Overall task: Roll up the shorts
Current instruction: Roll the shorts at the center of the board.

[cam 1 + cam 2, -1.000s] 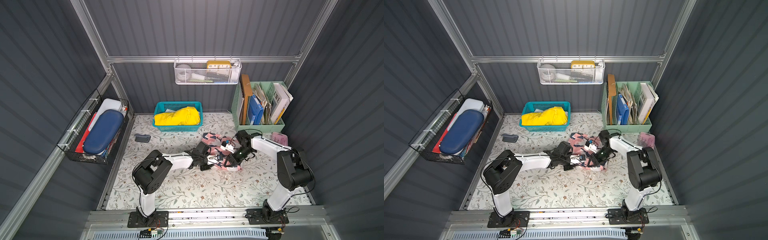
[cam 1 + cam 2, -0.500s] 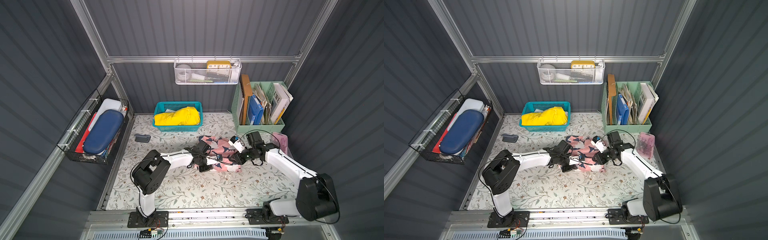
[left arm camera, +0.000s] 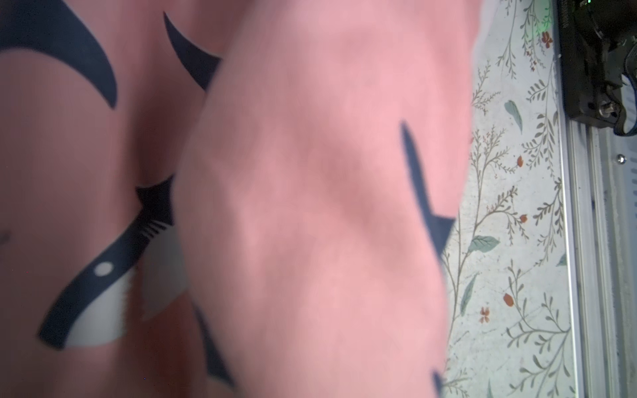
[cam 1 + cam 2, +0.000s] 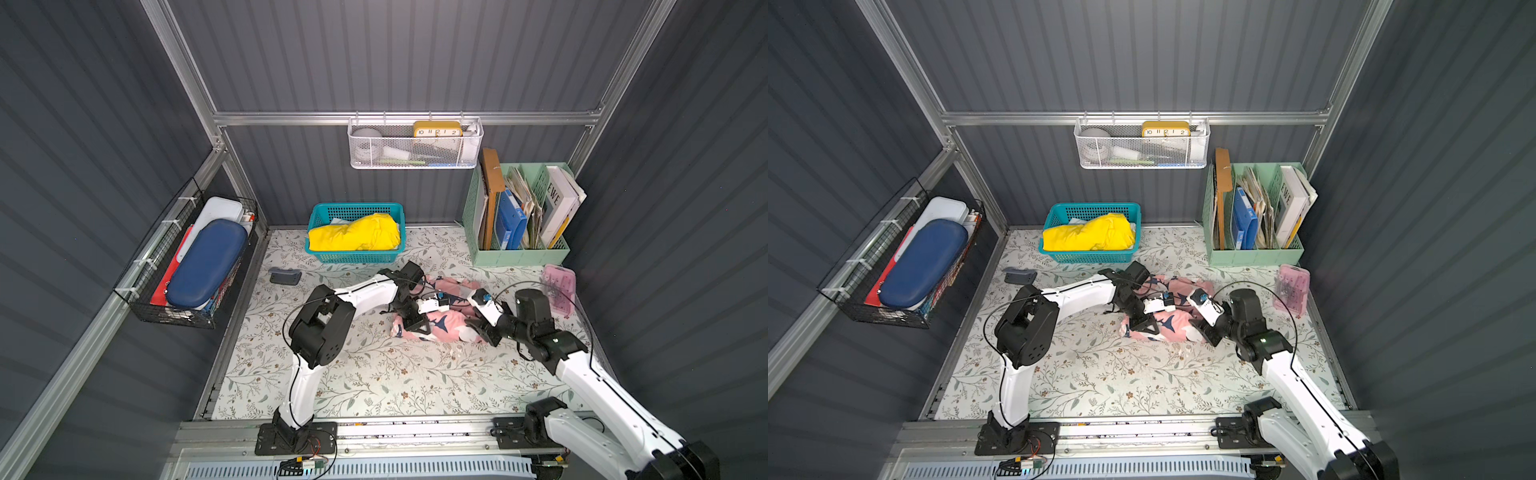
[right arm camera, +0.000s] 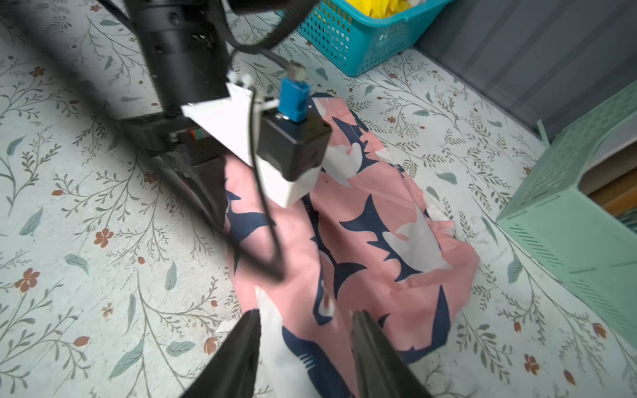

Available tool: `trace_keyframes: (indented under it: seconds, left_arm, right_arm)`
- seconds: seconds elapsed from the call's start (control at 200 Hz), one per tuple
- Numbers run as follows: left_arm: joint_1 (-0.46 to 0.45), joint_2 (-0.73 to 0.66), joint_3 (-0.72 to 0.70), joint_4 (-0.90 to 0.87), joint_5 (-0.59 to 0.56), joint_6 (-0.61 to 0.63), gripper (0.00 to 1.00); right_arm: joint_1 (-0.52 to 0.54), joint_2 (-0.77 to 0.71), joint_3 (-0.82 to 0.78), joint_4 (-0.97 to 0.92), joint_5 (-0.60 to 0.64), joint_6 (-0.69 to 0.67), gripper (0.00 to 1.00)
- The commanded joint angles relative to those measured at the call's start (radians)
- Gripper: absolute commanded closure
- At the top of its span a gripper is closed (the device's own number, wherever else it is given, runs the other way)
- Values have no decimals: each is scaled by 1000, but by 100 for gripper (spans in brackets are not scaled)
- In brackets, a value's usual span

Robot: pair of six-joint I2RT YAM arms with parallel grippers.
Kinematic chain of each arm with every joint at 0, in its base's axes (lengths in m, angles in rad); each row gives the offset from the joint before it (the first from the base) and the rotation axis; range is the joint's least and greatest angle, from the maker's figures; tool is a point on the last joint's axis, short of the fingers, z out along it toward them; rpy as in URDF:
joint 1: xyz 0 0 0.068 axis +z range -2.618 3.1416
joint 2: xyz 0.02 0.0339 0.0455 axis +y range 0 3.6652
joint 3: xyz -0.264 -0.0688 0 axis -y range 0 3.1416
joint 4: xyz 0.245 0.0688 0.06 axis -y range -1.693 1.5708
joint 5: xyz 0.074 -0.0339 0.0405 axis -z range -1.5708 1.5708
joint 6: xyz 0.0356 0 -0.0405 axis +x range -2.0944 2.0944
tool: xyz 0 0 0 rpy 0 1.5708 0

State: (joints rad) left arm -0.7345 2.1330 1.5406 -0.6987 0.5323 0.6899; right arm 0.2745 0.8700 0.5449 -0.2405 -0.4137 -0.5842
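Soft, even light casts only faint shadows in both top views, while the pink shark-printed fabric shorts [image 3: 310, 206] fill the left wrist view out of focus.

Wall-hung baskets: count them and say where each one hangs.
2. The white mesh basket hangs on the back wall. The black wire basket hangs on the wall at the robot's left. No others show, and none seems hidden.

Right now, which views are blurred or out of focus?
Left wrist: shorts fill the frame, too close, out of focus; floral mat sharper. Right wrist: left arm's wrist camera blurred, shorts crisp. Both top views: sharp, evenly lit.
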Motion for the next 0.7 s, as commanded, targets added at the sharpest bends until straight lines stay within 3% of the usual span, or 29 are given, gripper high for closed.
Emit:
trace_keyframes:
  seconds: [0.0, 0.38, 0.695]
  left_arm:
    - [3, 35, 33, -151, 62, -6, 73]
    - [28, 175, 157, -300, 119, -14, 67]
    - [36, 263, 207, -341, 87, -25, 67]
  right_arm:
    - [42, -30, -12, 51, -36, -116, 48]
    - [218, 18, -27, -62, 136, -319, 35]
    - [276, 103, -57, 23, 300, -422, 30]
